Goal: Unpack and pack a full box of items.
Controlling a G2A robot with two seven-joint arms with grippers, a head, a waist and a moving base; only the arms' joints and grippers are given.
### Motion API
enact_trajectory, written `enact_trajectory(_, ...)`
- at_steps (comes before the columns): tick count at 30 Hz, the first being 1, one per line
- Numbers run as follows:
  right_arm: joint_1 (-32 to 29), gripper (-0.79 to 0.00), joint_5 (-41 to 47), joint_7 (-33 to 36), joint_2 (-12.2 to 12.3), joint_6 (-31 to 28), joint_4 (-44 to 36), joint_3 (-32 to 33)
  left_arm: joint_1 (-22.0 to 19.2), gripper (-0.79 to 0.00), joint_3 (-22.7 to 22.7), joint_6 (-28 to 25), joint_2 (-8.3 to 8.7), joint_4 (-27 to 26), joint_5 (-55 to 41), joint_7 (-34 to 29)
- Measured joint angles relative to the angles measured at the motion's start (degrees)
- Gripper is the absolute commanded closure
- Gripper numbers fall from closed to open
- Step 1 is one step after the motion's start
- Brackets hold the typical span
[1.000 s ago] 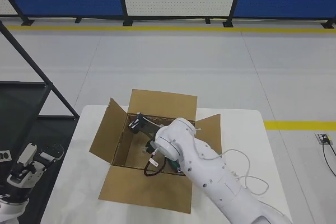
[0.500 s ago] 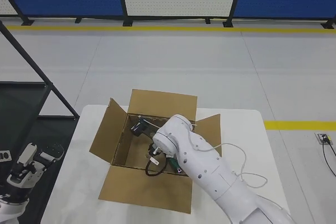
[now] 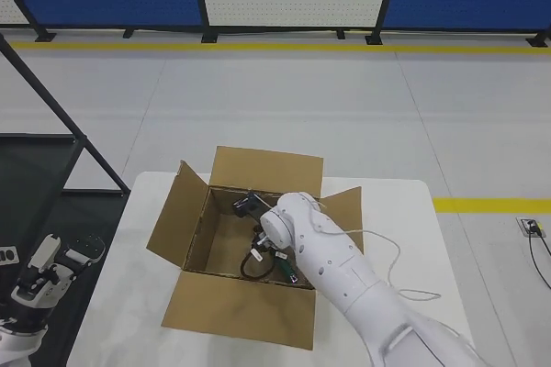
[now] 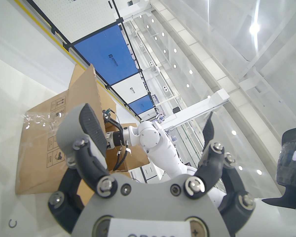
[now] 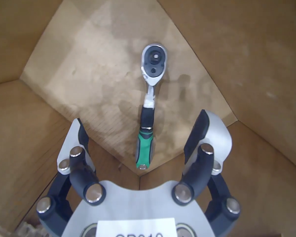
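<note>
Right pincer (image 3: pixel 247 204) first: seen from above, it has moved down into the open brown cardboard box (image 3: pixel 257 170) over the last second. It has left the middle-left of the interior and now sits near its middle, with the white arm bent over the box on the white counter (image 3: pixel 413 239). The left pincer (image 3: pixel 50 266) is held high off the counter's left edge, where it was a second ago. In the left wrist view its two fingers are spread wide with nothing between them, aimed up past the box's outer wall toward the ceiling, and beyond them the right arm dips into the box mouth. In the right wrist view the right pincer's fingers stand spread and empty above the box floor. A ratchet wrench with a steel head and green-and-black handle (image 5: pixel 147 117) lies flat there, its handle end tucked into a corner and its head toward the middle of the floor, lined up between the fingers. I judge the move to be a repositioning for unpacking. The wrench is centred in the gap but not yet touched, so descent and closing come next, and the corner walls leave little room around the handle.
</note>
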Motion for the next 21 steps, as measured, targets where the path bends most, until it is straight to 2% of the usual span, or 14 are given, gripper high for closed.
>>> enact_trajectory(5, 0.23, -0.508, -0.73, -4.25, -1.83, 3.22, 4.63, -1.54, 0.0, -0.785, 0.0, 0.0, 0.0, 0.0, 0.0, 0.0)
enact_trajectory(13, 1.26, -0.517, 0.24, -6.35, -3.89, 3.45, 10.32, -2.07, 0.0, -0.785, 0.0, 0.0, 0.0, 0.0, 0.0, 0.0)
enact_trajectory(14, 1.44, -0.477, 0.43, -6.53, -4.12, 3.29, 10.98, -2.06, 0.0, -0.785, 0.0, 0.0, 0.0, 0.0, 0.0, 0.0)
enact_trajectory(15, 1.54, -0.385, 0.54, -6.69, -4.28, 3.15, 11.43, -2.06, 0.0, -0.785, 0.0, 0.0, 0.0, 0.0, 0.0, 0.0)
enact_trajectory(16, 1.63, -0.36, 0.65, -6.87, -4.43, 2.98, 11.87, -2.04, 0.0, -0.785, 0.0, 0.0, 0.0, 0.0, 0.0, 0.0)
enact_trajectory(21, 1.97, -0.336, 1.5, -8.42, -5.05, 2.02, 14.12, -1.73, 0.0, -0.785, 0.0, 0.0, 0.0, 0.0, 0.0, 0.0)
